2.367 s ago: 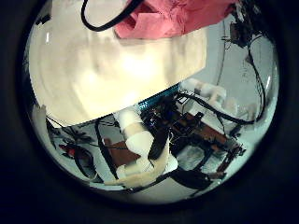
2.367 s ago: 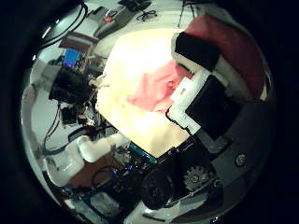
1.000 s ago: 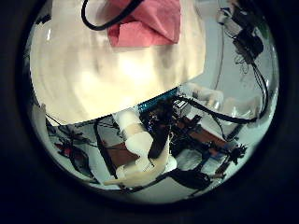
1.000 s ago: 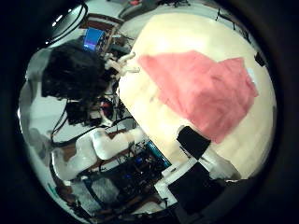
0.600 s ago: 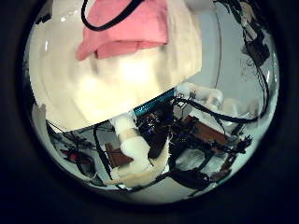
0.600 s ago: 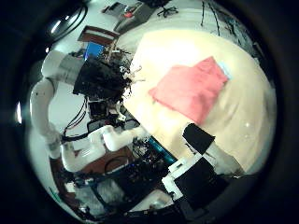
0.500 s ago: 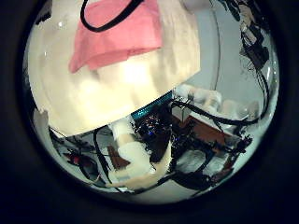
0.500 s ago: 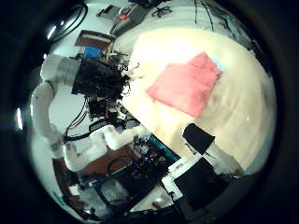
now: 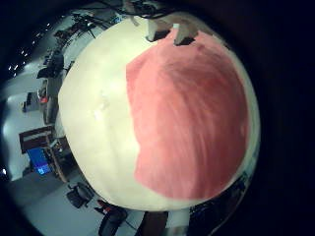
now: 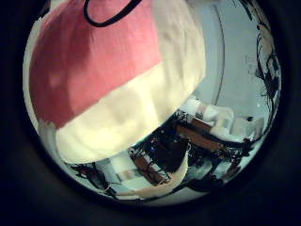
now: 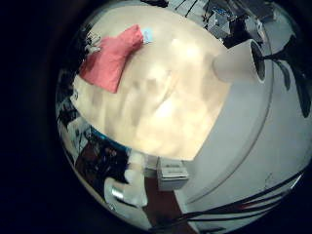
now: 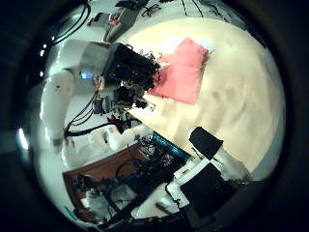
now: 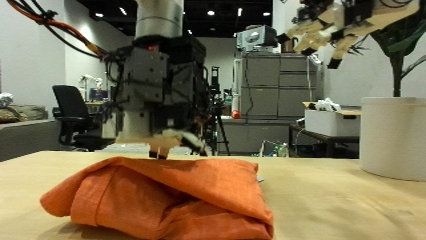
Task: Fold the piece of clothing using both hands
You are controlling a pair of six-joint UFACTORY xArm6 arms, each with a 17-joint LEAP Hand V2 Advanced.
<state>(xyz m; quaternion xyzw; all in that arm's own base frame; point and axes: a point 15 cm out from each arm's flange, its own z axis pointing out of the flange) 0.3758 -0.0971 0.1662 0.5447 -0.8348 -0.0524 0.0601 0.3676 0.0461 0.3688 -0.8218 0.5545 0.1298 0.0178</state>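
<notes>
An orange-red piece of clothing point(image 13: 167, 200) lies bunched and folded on the tan table point(image 13: 346, 205). My left hand point(image 13: 160, 90) hangs just above its far edge with relaxed fingers holding nothing. The cloth fills the left little finger side palm view point(image 9: 187, 108) and much of the left thumb side palm view point(image 10: 89, 56). My right hand point(image 13: 340, 28) is raised high, away from the cloth, with spread fingers. The right thumb side palm view shows the cloth point(image 12: 182, 70) small, with the left hand point(image 12: 124, 72) beside it. The right little finger side palm view shows the cloth point(image 11: 110, 57) far off.
A white planter point(image 13: 394, 135) with a plant stands on the table under my right hand; it also shows in the right little finger side palm view point(image 11: 237, 63). Grey cabinets point(image 13: 273, 100) and an office chair point(image 13: 69, 115) stand behind the table.
My right hand has let go of the cloth and risen far away from it. My left hand has come down close over the cloth, which now lies folded smaller.
</notes>
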